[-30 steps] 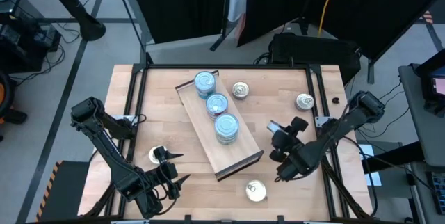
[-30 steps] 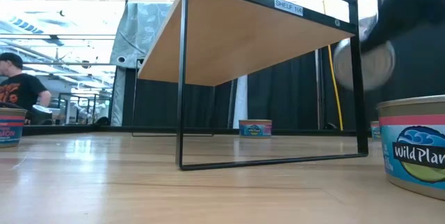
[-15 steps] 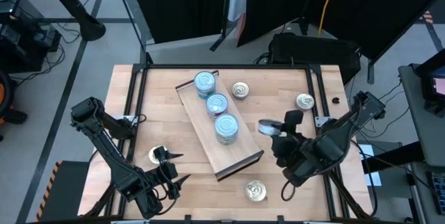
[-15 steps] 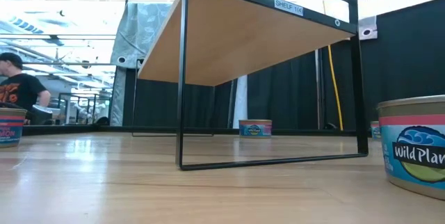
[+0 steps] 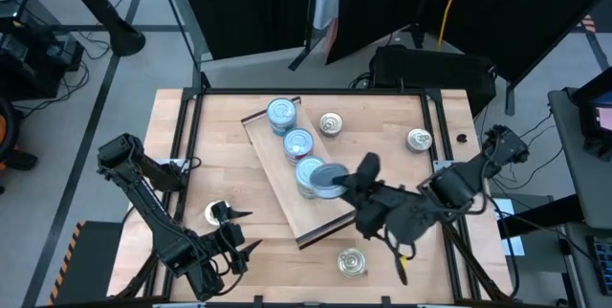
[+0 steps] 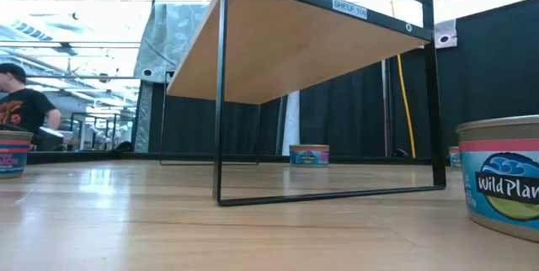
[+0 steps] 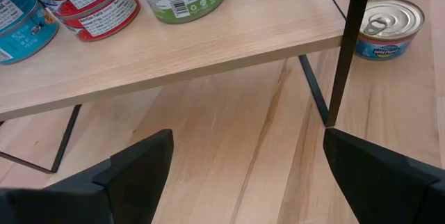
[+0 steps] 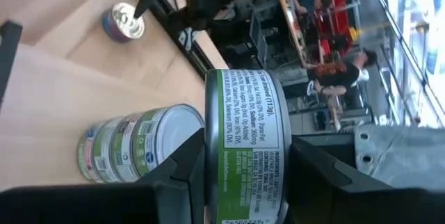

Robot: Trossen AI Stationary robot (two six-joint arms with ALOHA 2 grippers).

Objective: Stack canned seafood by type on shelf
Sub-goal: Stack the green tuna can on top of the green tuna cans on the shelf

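While three stacks of tins already stand in a row along the shelf [image 5: 304,186], the job looks only partly done: the far stack [image 5: 281,111], the middle stack [image 5: 298,143] and the near stack [image 5: 308,173] are up, but four tins remain on the tabletop [image 5: 382,121] — one with a pull-tab top [image 5: 331,123] just beside the shelf's far end, another [image 5: 419,140] off toward the right rail, one [image 5: 353,264] near the front edge, and one [image 5: 215,213] at the front left. The right gripper [image 5: 337,182] has its fingers clamped on a green-label tin [image 8: 245,147], carried roughly upright, and it now hangs right over the near stack [image 8: 132,144], whose labels in the right wrist view are green too, so the match by type seems sound. Compared with a second ago, that arm has swung from open tabletop right of the shelf to above the shelf's near half, tin in hand; the stacks and loose tins have not budged. The left gripper [image 5: 232,234] waits at the front left corner with its fingers spread wide and nothing between them, looking at the shelf edge, exactly where it was before. Setting this tin down flat and fetching the four strays appears to be what remains.
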